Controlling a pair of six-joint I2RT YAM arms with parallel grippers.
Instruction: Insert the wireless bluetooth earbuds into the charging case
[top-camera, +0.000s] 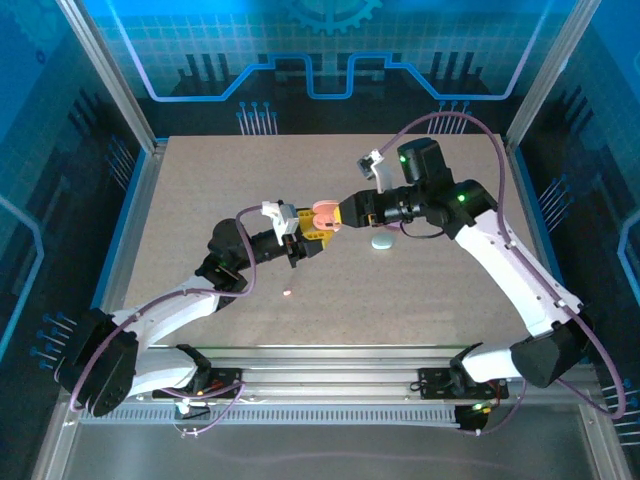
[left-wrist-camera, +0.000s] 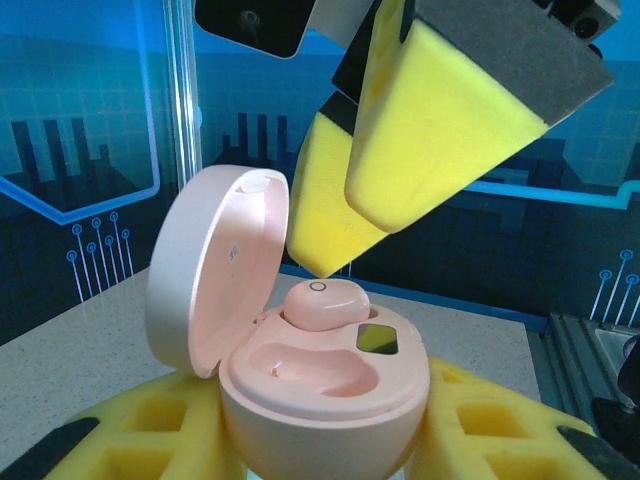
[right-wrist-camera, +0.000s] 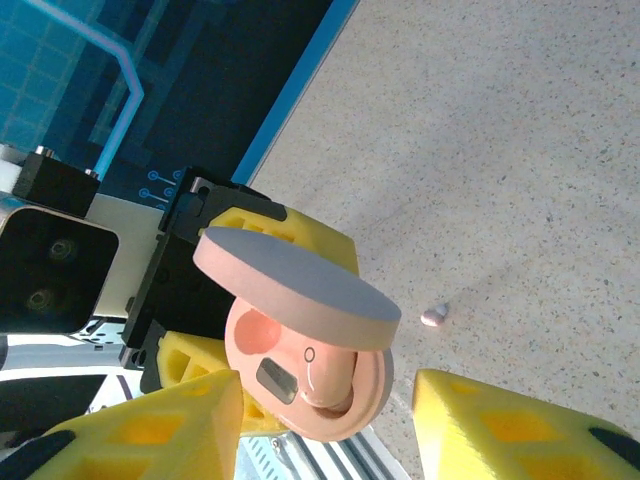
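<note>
An open pale pink charging case (left-wrist-camera: 325, 400) is clamped between the yellow pads of my left gripper (left-wrist-camera: 325, 445), its lid (left-wrist-camera: 215, 270) swung up to the left. One pale pink earbud (left-wrist-camera: 325, 303) rests in the far slot and pokes up out of it. The near slot (left-wrist-camera: 315, 368) holds nothing. Just above that earbud hover the fingers (left-wrist-camera: 430, 130) of my right gripper (right-wrist-camera: 330, 425), open, with nothing between them. A second pink earbud (right-wrist-camera: 433, 316) lies on the table (top-camera: 288, 292). In the top view the case (top-camera: 325, 214) hangs above mid-table between both grippers.
A mint green case (top-camera: 383, 241) lies on the table just below the right gripper (top-camera: 342, 214) in the top view. The speckled tabletop (top-camera: 420, 300) is walled by metal posts and blue panels.
</note>
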